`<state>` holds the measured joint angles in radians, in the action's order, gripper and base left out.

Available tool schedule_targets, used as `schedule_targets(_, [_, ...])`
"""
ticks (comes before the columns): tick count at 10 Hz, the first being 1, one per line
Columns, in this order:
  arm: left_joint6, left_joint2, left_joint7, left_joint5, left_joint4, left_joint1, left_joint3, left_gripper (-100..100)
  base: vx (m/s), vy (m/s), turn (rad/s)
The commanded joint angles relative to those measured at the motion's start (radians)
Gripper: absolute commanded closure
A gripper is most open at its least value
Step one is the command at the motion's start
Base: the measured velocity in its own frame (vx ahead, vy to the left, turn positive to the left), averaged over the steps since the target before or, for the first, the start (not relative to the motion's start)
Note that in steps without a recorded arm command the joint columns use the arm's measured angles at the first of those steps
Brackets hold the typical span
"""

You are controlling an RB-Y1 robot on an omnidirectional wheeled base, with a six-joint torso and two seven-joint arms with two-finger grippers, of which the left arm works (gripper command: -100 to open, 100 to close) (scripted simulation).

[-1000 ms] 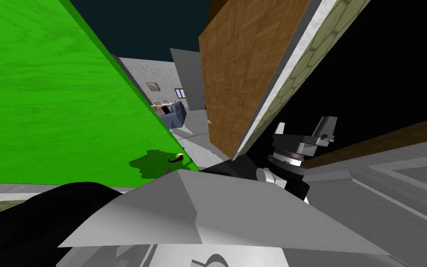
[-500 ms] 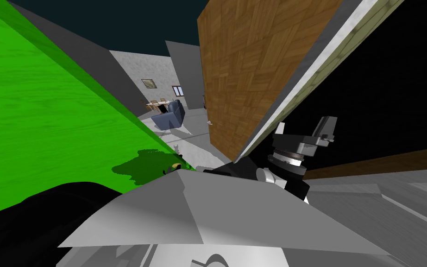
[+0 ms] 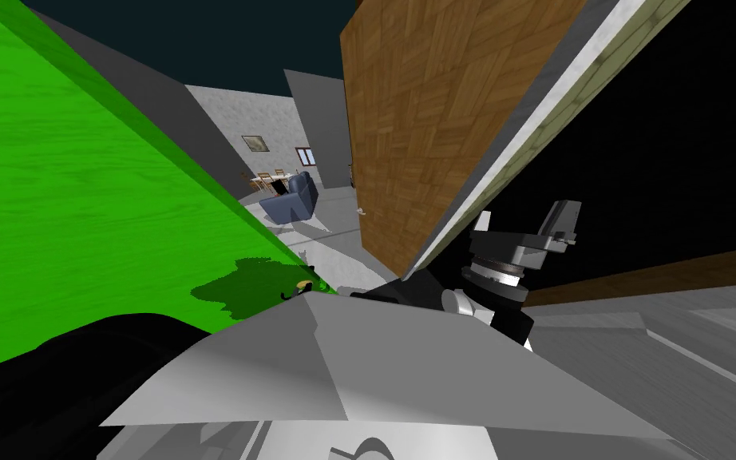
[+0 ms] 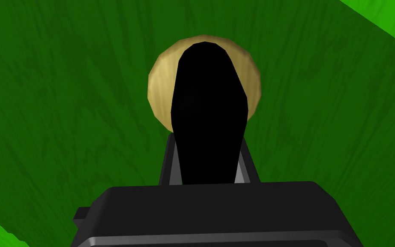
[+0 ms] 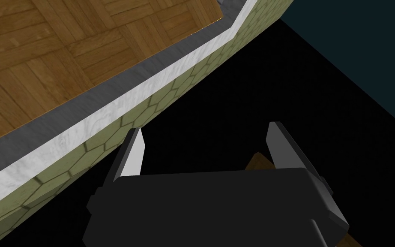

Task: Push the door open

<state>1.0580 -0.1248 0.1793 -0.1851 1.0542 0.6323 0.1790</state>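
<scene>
No legible txt, labels or nos. anywhere.

Blue armchair point(image 3: 293, 200), framed picture point(image 3: 256, 144), parquet wall point(image 3: 430, 120)

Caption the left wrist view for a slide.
Left claw shut on the black door handle, with a tan round backplate behind it on the green door.

Your left gripper point(image 4: 206, 140), two thin light grey blade fingers on a dark box, is closed, its fingers point(image 4: 243, 167) pressing the sides of a black lever handle point(image 4: 207, 107). Your right gripper point(image 3: 524, 220) points upward beside the chest on a dark wrist with a white ring point(image 3: 498, 275). Its fingers point(image 5: 134, 152) are spread well apart.
</scene>
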Motion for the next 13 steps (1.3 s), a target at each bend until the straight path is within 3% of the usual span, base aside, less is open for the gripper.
schedule_targets(1, [0.004,0.002,0.001,0.000,-0.001,0.005,0.000,100,0.000,0.000,0.000])
schedule_targets(2, [-0.015,0.007,-0.020,-0.014,0.001,-0.016,0.019,100,0.107,0.046,0.016])
schedule_targets(13, [-0.117,0.062,-0.156,-0.110,0.011,-0.128,0.151,100,0.116,0.072,0.004])
